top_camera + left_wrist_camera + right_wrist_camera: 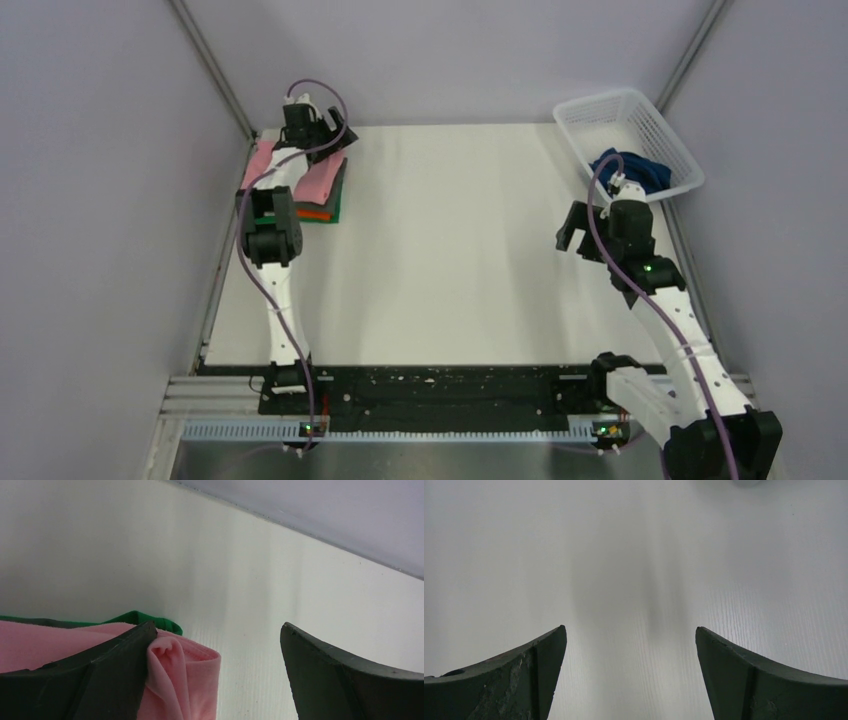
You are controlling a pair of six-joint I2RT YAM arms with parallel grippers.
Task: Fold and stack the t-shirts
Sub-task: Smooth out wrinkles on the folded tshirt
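A folded pink t-shirt [322, 178] lies on top of a stack at the far left of the table, over a dark grey layer [343, 180], an orange one [312, 212] and a green one [336, 212]. My left gripper [330, 133] hangs open over the stack's far end. In the left wrist view, the left gripper [217, 627] has its left finger [115, 665] touching a pink fold [195, 680], with a green edge [145, 617] behind. A navy blue t-shirt [632, 168] lies in the basket. My right gripper [580, 238] [629, 628] is open and empty over bare table.
A white lattice basket [655, 125] stands tilted at the far right corner. Grey walls close the table on the left, the back and the right. A metal rail [440, 430] runs along the near edge by the arm bases.
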